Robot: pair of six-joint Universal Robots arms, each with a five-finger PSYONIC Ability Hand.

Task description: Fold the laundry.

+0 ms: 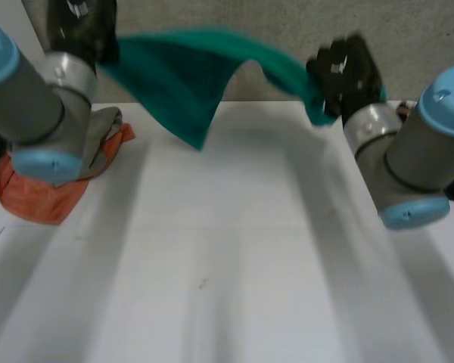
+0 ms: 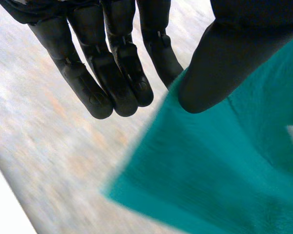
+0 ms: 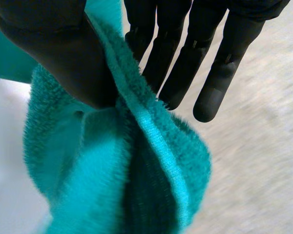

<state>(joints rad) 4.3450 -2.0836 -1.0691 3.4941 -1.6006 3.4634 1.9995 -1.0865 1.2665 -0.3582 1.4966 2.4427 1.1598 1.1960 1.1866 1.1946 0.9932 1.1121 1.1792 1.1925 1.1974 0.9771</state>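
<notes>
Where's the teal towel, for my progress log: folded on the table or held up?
Held up, unfolded: left hand and right hand pinch the teal towel in mid-air.

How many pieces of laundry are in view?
3. A green towel hangs in the air, pinched by the left hand and right hand. An orange cloth lies on the table, at left, a grey cloth on it, partly behind the left arm; more may hide there.

Looked down on a white table (image 1: pixel 212 265). Found an orange cloth (image 1: pixel 38 200) lying crumpled near its far left edge, with a grey cloth (image 1: pixel 112 132) heaped partly on top of it.
</notes>
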